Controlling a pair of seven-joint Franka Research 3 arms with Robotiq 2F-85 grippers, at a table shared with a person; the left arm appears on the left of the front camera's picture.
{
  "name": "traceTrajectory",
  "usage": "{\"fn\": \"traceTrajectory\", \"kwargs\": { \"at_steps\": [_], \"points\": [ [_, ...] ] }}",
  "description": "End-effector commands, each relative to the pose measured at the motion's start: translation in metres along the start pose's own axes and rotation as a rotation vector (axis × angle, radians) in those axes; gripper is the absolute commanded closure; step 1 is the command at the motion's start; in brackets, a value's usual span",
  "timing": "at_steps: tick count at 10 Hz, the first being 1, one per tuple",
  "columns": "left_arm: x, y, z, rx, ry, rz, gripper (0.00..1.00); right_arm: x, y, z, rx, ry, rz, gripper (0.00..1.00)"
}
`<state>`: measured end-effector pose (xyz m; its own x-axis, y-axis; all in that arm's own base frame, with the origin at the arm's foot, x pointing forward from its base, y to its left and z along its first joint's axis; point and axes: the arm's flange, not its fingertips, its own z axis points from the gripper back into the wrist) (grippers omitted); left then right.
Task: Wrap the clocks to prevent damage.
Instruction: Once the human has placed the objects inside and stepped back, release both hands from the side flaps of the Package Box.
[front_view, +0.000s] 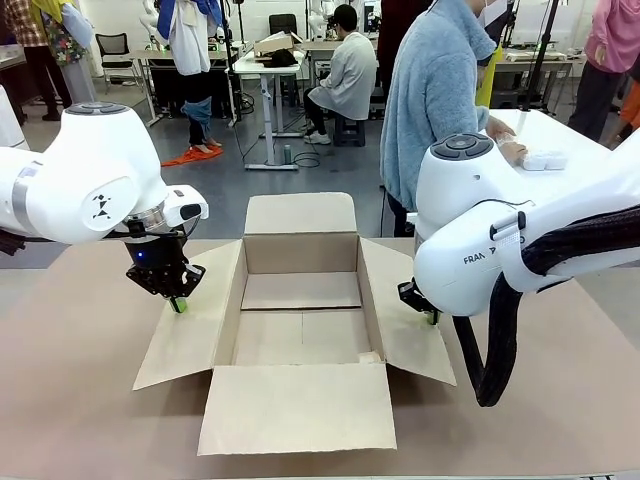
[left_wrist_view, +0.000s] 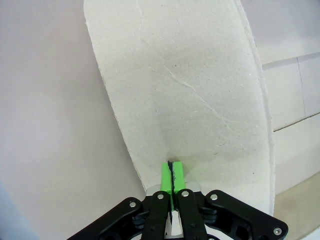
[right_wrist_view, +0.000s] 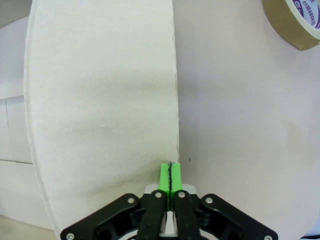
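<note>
An open cardboard box (front_view: 300, 335) lies in the middle of the brown table with all its flaps spread out, and its inside is bare. The clocks are out of view. My left gripper (front_view: 178, 304) is shut, its green tips resting on the box's left flap (front_view: 190, 335). In the left wrist view the gripper (left_wrist_view: 171, 172) has its pads pressed together on the pale flap (left_wrist_view: 190, 90). My right gripper (front_view: 432, 317) is also shut, at the outer edge of the right flap (front_view: 405, 325). In the right wrist view the gripper (right_wrist_view: 170, 175) meets the flap (right_wrist_view: 100, 100) at its rim.
A roll of brown tape (right_wrist_view: 295, 20) lies on the table beyond the right flap. A person (front_view: 435, 100) in a blue-grey top stands at the far side, turned to a white table (front_view: 585, 150) with white items (front_view: 545, 158).
</note>
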<state>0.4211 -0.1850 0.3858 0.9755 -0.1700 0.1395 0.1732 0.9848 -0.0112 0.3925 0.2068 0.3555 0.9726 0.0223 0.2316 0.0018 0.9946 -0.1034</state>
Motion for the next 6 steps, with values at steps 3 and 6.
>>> {"fn": "traceTrajectory", "kwargs": {
  "at_steps": [3, 6],
  "points": [
    [0.0002, 0.0017, -0.0005, 0.009, -0.002, -0.005, 0.99, -0.0011, 0.0014, -0.0028, -0.005, 0.008, 0.003, 0.99],
    [0.0002, 0.0017, -0.0005, 0.009, -0.002, -0.005, 0.99, -0.0011, 0.0014, -0.0028, -0.005, 0.008, 0.003, 0.99]
  ]
}}
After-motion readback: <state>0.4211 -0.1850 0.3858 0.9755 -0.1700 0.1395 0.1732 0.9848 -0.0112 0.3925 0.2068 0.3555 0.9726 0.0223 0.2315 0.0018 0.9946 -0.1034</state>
